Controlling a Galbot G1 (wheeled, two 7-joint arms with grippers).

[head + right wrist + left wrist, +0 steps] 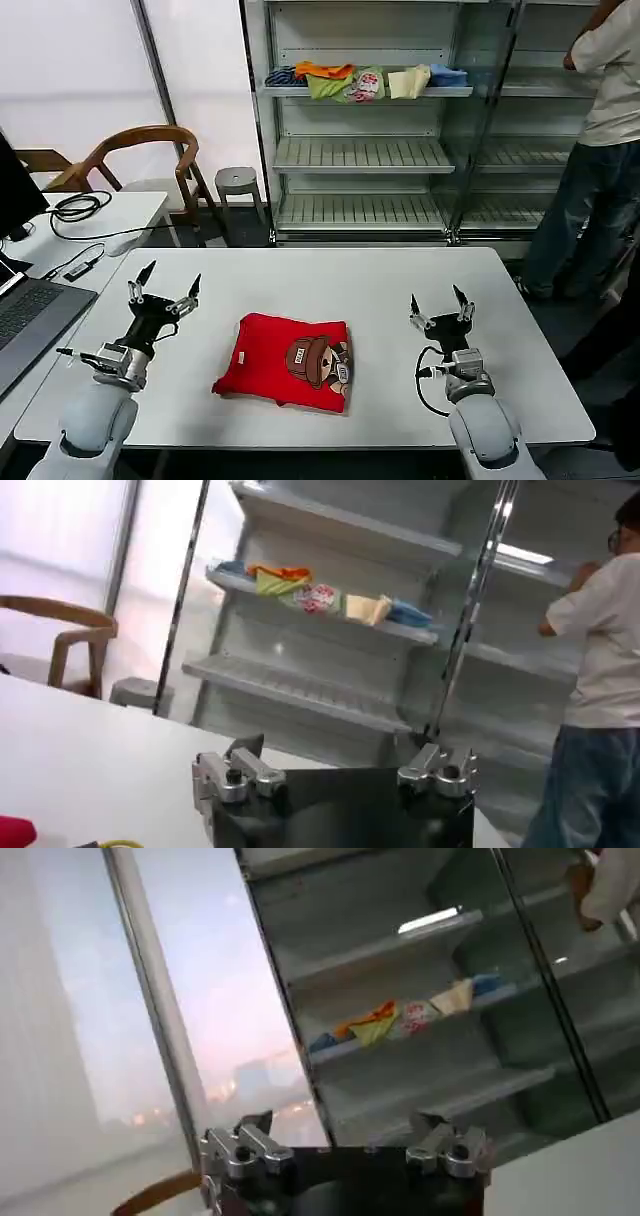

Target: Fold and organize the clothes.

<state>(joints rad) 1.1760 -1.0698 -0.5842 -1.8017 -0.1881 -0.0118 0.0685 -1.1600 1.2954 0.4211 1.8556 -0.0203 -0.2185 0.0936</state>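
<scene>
T-shirt: You are seeing the red T-shirt [285, 375] lying folded in the lower middle of the head view, flat on the white table [340, 275]. Its print of a figure with a brown hat is facing up, toward the right end of the fold.

T-shirt edges: The near edge is sitting close to the front rim of the table, and the left corner is pointing toward the left arm. A small red corner [15, 832] is also showing at the lower left of the right wrist view.

Left gripper: Your left gripper [165, 287] is hovering at the lower left of the head view, beside the shirt and not touching it. Its fingers are standing apart and holding nothing.

Right gripper: Your right gripper [441, 305] is hovering at the lower right, also clear of the shirt, fingers spread and empty.

Open room: Bare table is lying between each gripper and the shirt, and a wide bare band is running behind the shirt to the far edge.

Background: Small folded garments [365, 80] are resting on a shelf [365, 155] unit at the top middle.
</scene>
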